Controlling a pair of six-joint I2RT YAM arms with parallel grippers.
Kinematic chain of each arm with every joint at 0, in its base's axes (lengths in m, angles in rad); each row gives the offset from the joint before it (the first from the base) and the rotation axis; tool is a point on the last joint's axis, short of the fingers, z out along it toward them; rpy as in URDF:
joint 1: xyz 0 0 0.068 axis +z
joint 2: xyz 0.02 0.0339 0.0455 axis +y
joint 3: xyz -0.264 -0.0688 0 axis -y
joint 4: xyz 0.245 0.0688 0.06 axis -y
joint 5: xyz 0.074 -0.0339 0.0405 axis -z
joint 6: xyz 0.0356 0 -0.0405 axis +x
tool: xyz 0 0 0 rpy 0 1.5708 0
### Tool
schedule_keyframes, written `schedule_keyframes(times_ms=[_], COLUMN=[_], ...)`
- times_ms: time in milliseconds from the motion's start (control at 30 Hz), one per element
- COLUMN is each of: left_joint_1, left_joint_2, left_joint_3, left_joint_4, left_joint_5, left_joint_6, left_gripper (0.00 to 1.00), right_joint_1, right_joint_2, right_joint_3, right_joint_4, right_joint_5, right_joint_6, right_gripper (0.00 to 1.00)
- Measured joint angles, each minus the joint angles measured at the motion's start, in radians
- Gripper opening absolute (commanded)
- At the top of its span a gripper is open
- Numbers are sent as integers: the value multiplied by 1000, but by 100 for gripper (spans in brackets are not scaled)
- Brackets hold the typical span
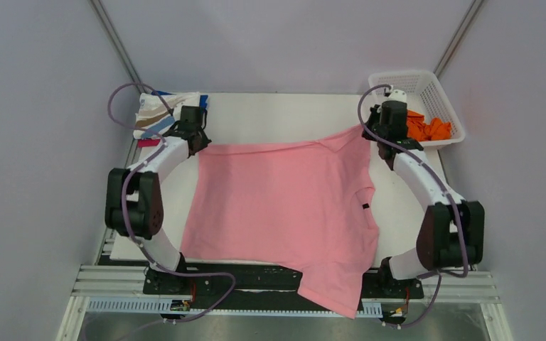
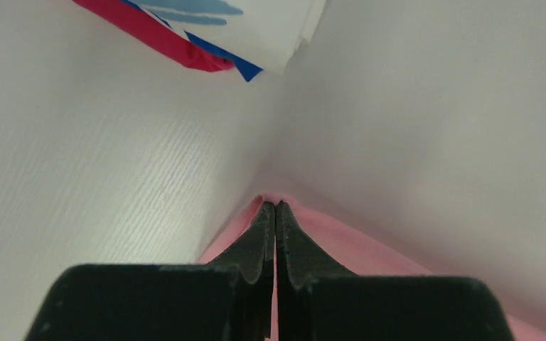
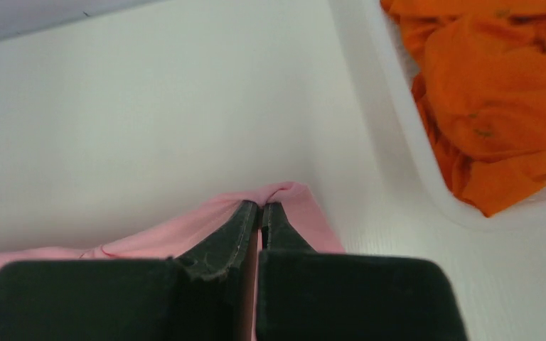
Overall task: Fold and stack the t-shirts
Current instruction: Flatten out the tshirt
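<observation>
A light pink t-shirt [image 1: 284,206] lies spread across the white table, its near sleeve hanging over the front edge. My left gripper [image 1: 200,142] is shut on the shirt's far left corner [image 2: 256,213], pink cloth pinched between its black fingers [image 2: 259,238]. My right gripper [image 1: 377,138] is shut on the far right corner [image 3: 291,195], where the pink cloth bunches at the fingertips. An orange t-shirt [image 1: 430,129] lies crumpled in the white basket [image 1: 416,82]. A folded stack of t-shirts, white with blue and tan streaks over blue and magenta [image 1: 160,114], sits at the far left.
The white lattice basket stands at the far right corner, its rim [image 3: 405,121] close beside my right gripper. The folded stack [image 2: 213,28] lies just beyond my left gripper. Grey walls enclose the table on three sides.
</observation>
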Motion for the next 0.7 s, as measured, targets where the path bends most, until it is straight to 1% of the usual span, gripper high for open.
schedule_keyframes(times_ms=[100,200,300,433,467,500,533,567,600,633,667,700], left_joint_1=[0,0,0,0,0,0,0,0,0,0,1,2], left_joint_2=[214,344,406,443,452,462,478,495,515,541,569,596], left_joint_3=[68,145,220,315,340,357,388,414,447,489,537,582], left_joint_4=[-1,0,-1,0,-2,-3,-15,-28,-51,-76,-101,-122], left_joint_5=[-1,5,6,6,6,5,0,-4,-10,-20,-29,-34], left_joint_6=[-14,-26,-34,-43,-47,-50,-55,-60,-63,-72,-83,-95], left_gripper=[0,0,0,0,1,5,18,28,50,59,75,81], right_joint_1=[0,0,0,0,0,0,-1,-2,-3,-7,-11,-17], right_joint_2=[199,356,455,531,546,561,581,603,623,648,671,697], right_joint_3=[24,94,172,261,280,299,326,354,378,412,444,485], right_joint_4=[18,17,21,27,26,25,23,18,13,-1,-19,-43], right_joint_5=[5,11,13,27,31,35,42,48,53,56,58,56], right_joint_6=[18,33,45,57,63,68,76,86,94,105,118,132], right_gripper=[0,0,0,1,2,4,6,11,17,30,47,60])
